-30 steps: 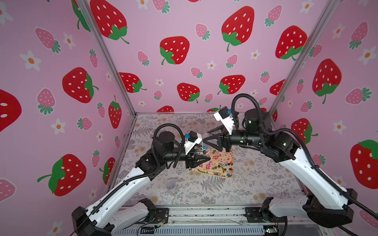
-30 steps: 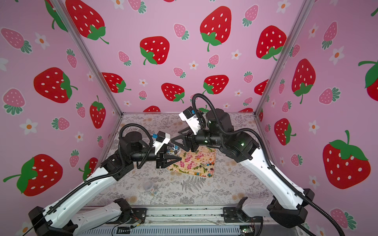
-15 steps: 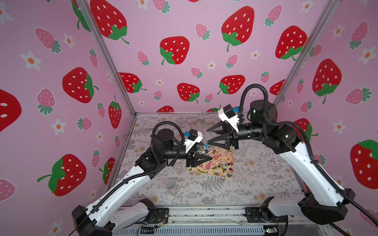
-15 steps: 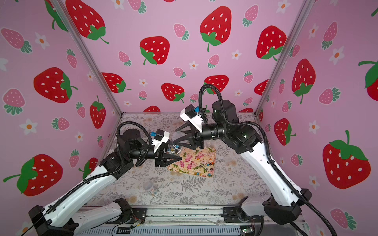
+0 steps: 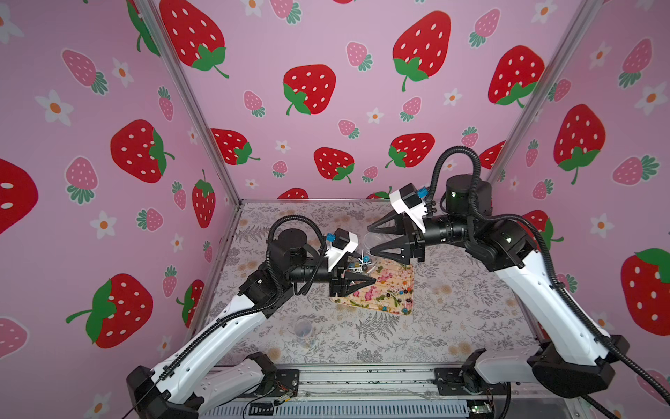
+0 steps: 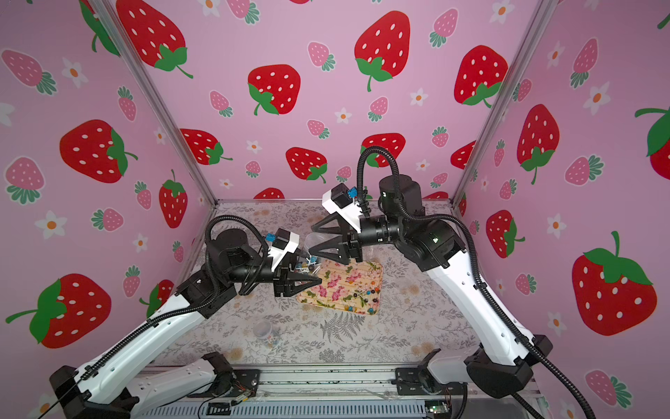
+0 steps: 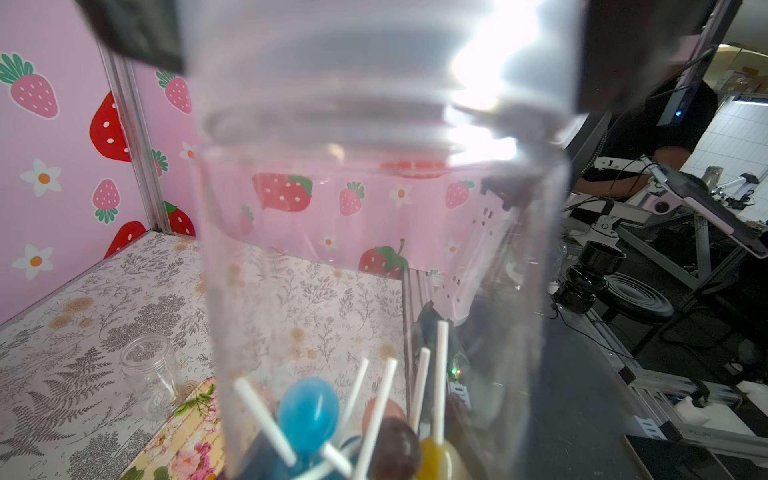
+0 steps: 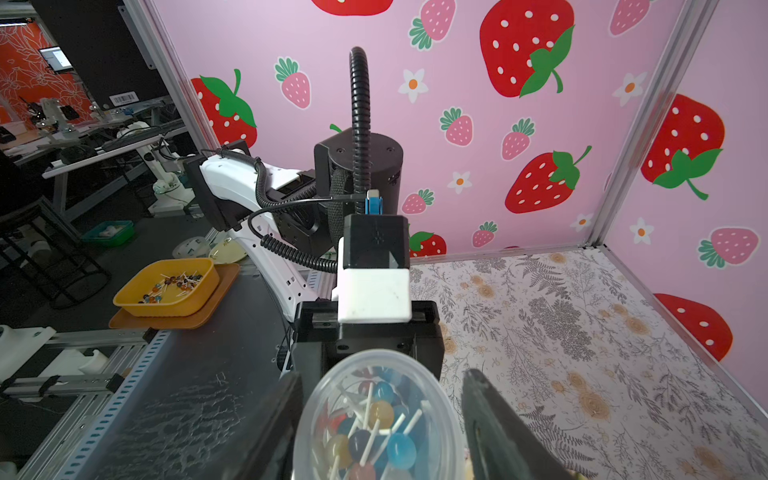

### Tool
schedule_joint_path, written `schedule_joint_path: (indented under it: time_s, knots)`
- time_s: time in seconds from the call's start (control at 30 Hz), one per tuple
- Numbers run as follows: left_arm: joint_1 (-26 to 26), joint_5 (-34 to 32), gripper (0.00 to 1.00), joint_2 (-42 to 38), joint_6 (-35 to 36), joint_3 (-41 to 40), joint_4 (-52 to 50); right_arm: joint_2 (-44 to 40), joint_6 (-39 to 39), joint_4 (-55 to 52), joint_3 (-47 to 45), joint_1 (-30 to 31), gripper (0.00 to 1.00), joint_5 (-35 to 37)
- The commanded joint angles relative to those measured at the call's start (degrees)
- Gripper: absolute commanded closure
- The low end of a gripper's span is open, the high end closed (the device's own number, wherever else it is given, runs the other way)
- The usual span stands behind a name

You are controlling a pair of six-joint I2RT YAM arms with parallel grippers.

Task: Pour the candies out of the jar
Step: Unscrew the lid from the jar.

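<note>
clear plastic, glossy sweets, matt print
the jar (image 7: 374, 249) is clear, smooth plastic with bright glare on its ribbed neck; the candies (image 8: 380, 413) have glossy, glassy heads on matt white sticks. the tray (image 5: 389, 277) shows a smooth printed face, the table cover (image 5: 453, 326) a matt print, the frame post (image 5: 193, 105) brushed metal.

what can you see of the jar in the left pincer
The jar is clear, round plastic with ridged threads near one end. The left pincer is shut on it, holding it tilted in the air by a corner of the floral tray. The candies, lollipops on white sticks, are piled at one end. The open right pincer straddles an end, with a gap on one side. Whether a lid is on, I cannot tell.
</note>
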Motion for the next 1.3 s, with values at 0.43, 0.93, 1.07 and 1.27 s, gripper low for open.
schedule_joint_path:
  time_s: [0.43, 0.93, 1.07, 1.27]
  knots:
    - [0.1, -0.1, 0.54, -1.8, 0.2, -0.7, 1.6, -6.2, 1.8, 4.8, -2.8, -0.2, 0.02, 3.0]
    - [0.1, -2.4, 0.54, -2.1, 1.4, -1.3, 0.4, -8.7, 25.0, 2.6, -3.8, -0.2, 0.05, 24.9]
    - [0.2, -2.8, 0.54, -1.9, 1.6, -1.8, 0.5, -8.4, 28.7, 2.3, -4.1, 0.7, 0.06, 26.3]
    - [0.3, -3.0, 0.54, -1.6, 1.8, -1.9, 0.2, -7.5, 30.0, 1.7, -4.2, 3.3, 0.06, 28.4]
